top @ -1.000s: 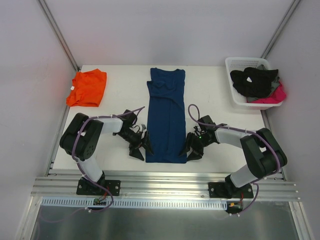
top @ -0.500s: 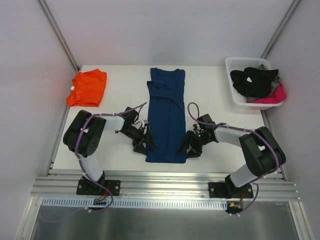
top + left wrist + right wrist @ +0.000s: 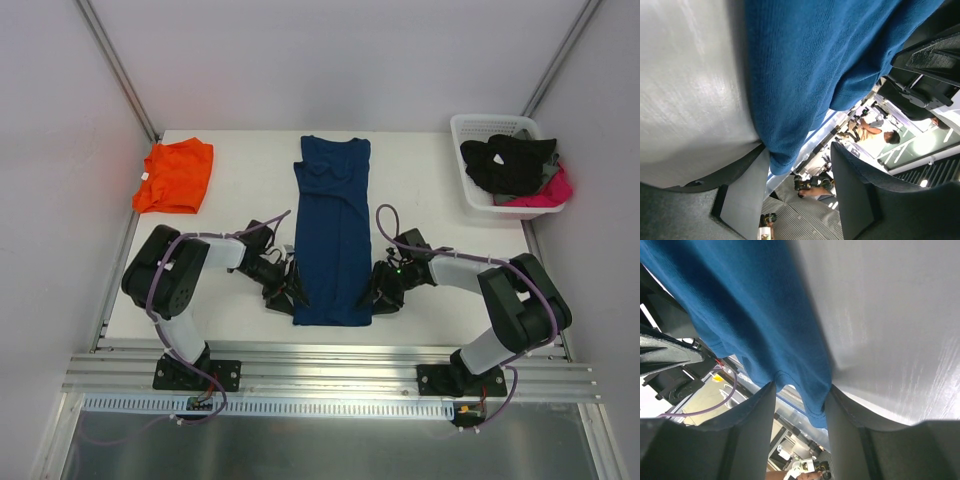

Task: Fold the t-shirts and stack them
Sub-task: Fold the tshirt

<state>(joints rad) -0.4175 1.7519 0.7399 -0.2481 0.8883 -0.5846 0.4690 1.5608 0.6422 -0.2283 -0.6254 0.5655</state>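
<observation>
The navy t-shirt (image 3: pixel 333 230) lies on the white table (image 3: pixel 430 180) as a long narrow strip, collar at the far end. The orange t-shirt (image 3: pixel 175 175) lies folded at the back left. My left gripper (image 3: pixel 290 292) is low at the strip's near left corner. In the left wrist view (image 3: pixel 799 150) its jaws are open, and the navy hem corner (image 3: pixel 785 157) hangs beside one finger. My right gripper (image 3: pixel 380 293) is at the near right corner. In the right wrist view (image 3: pixel 801 390) its jaws are open around the navy hem (image 3: pixel 810 390).
A white basket (image 3: pixel 459 150) with black and pink clothes stands at the back right. The table's near edge runs just below the shirt's hem. Grey walls close in both sides.
Both grippers have stayed at the near corners of the navy strip. The shirts have not moved.
</observation>
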